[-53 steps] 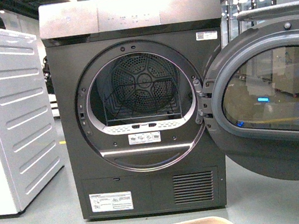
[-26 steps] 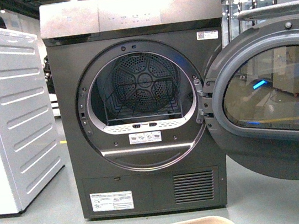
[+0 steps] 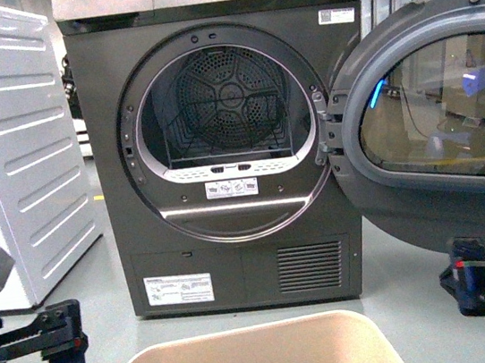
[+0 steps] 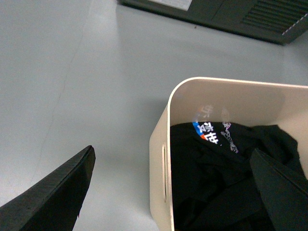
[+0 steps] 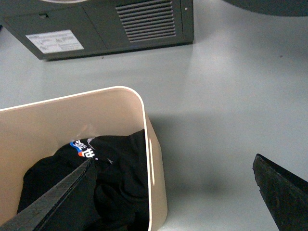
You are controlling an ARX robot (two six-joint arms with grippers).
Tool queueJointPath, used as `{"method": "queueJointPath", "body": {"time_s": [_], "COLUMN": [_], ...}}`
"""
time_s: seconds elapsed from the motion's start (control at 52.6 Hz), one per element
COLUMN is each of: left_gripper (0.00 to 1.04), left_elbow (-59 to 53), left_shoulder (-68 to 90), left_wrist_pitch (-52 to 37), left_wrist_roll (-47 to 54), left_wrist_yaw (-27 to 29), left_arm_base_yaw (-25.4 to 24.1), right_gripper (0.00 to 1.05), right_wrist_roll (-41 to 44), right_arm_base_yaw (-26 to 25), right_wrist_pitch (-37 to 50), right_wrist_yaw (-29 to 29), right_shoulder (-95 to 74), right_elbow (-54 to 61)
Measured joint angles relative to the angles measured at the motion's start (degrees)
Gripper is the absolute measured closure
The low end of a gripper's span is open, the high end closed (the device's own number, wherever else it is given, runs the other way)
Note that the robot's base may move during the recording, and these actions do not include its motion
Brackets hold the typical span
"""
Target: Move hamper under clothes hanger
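The beige hamper (image 3: 250,361) stands on the floor in front of the dryer, at the bottom of the front view. It holds black clothes with a printed logo (image 4: 211,132). My left gripper (image 3: 61,338) is open to the left of the hamper. In the left wrist view, the left gripper (image 4: 172,151) straddles the hamper's wall (image 4: 161,144) with its handle slot, above it. My right gripper (image 3: 469,281) is open to the hamper's right. In the right wrist view, the right gripper (image 5: 173,161) straddles the opposite wall (image 5: 156,192). The clothes hanger is out of view.
A dark grey dryer (image 3: 245,262) stands straight ahead with its round door (image 3: 435,136) swung open to the right. A white appliance (image 3: 14,159) stands at the left. Grey floor (image 5: 226,110) surrounds the hamper.
The front view has tilted down, so more of the hamper shows. Both arms have come into view at the left and right of the hamper.
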State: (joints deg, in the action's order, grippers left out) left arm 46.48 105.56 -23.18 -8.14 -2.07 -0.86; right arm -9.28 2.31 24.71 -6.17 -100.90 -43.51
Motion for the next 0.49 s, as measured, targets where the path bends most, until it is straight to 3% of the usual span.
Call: {"method": "queueJointPath", "body": {"time_s": [0.304,0.494], "left_gripper": [0.07,0.07], "left_elbow": [10.10,13.66], "left_shoulder": [12.52,18.75], "left_wrist_pitch": [2.64,3.10], "left_wrist_roll": [0.83,0.28], "left_wrist_yaw": [3.43,4.79], "left_arm_base_yaw": [1.73,4.11], "right_gripper": [0.08,0.08], "right_wrist_roll": [2.01,4.42], "right_arm_base_yaw": [2.91,4.72], "right_wrist_pitch": [-6.32,-9.44], "right_wrist_yaw": [0.17,3.39], "right_shoulder": [-16.81,-26.56], "right_elbow": [-15.72,-22.34]}}
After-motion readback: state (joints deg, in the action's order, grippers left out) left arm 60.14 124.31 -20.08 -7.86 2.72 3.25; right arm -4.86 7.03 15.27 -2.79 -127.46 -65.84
